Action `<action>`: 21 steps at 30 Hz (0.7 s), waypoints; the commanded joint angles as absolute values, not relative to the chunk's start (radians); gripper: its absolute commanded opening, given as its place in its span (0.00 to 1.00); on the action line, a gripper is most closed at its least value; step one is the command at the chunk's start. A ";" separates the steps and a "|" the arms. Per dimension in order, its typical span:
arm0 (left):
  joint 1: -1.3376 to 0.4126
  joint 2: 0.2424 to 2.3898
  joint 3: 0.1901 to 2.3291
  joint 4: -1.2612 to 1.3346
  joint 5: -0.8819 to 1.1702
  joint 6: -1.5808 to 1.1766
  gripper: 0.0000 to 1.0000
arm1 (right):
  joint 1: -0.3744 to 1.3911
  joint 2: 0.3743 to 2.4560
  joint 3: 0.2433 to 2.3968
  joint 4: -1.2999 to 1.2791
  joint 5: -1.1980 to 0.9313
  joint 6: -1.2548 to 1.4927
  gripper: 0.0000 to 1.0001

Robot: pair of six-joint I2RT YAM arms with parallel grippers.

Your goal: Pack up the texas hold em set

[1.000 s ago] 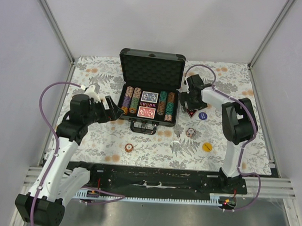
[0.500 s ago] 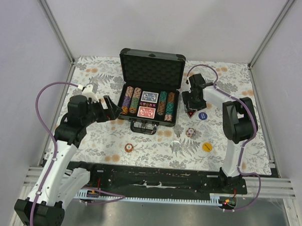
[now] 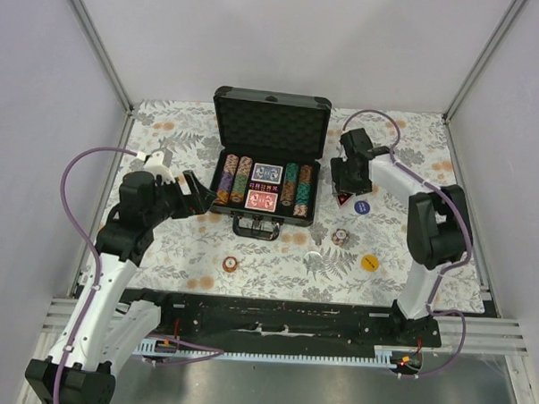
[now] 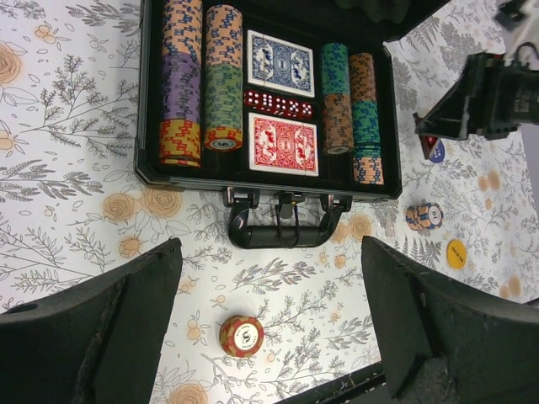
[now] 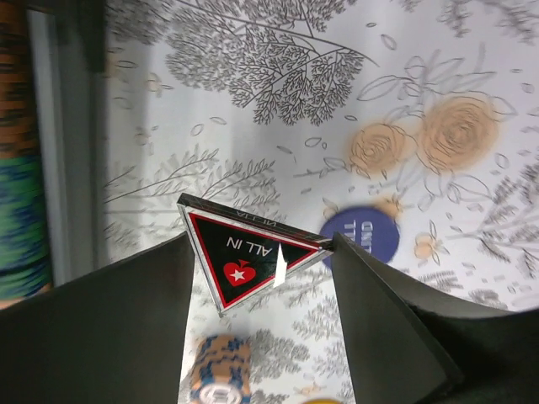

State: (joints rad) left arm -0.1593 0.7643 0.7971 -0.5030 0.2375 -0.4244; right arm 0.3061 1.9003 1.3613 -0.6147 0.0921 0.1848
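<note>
Two matte black fingers of your right gripper (image 5: 263, 244) are pinched on the triangular button (image 5: 244, 263), a glossy black plate with a red border and white "ALL IN" lettering. You cannot tell whether it is clear of the table. Just beside it lies the blue round button (image 5: 362, 236), flat and partly hidden by a finger. A blurred, striped chip stack (image 5: 221, 370) sits nearer the camera.

Your left gripper (image 4: 269, 252) has its jaws spread wide and holds nothing. It hovers over the floral tablecloth (image 4: 76, 126), with a short red-brown chip stack (image 4: 241, 335) lying on the cloth between the fingers.

Beyond that is the looped handle (image 4: 282, 227) of the black hard case (image 4: 269, 183). The case lies open, its ridged foam lid (image 3: 271, 126) upright. Inside lie columns of striped chips (image 4: 181, 76), the blue deck (image 4: 280, 63), the red deck (image 4: 284, 145) and a row of red dice (image 4: 278, 103). A yellow disc (image 4: 456, 253) lies well apart to the right.
</note>
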 commanded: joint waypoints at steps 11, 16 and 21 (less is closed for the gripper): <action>-0.160 0.718 0.770 -0.488 0.192 -0.436 0.92 | 0.518 1.629 1.409 -0.594 0.101 0.305 0.61; -0.160 0.706 0.779 -0.517 0.184 -0.433 0.92 | 0.636 1.804 1.567 -0.577 0.098 0.111 0.61; -0.160 0.689 0.792 -0.560 0.164 -0.423 0.92 | 0.710 1.960 1.707 -0.563 0.091 -0.084 0.63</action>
State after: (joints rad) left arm -0.1593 0.7124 0.7715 -0.5358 0.1917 -0.4255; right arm 0.6720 1.8793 1.5955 -0.6018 0.0963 0.1150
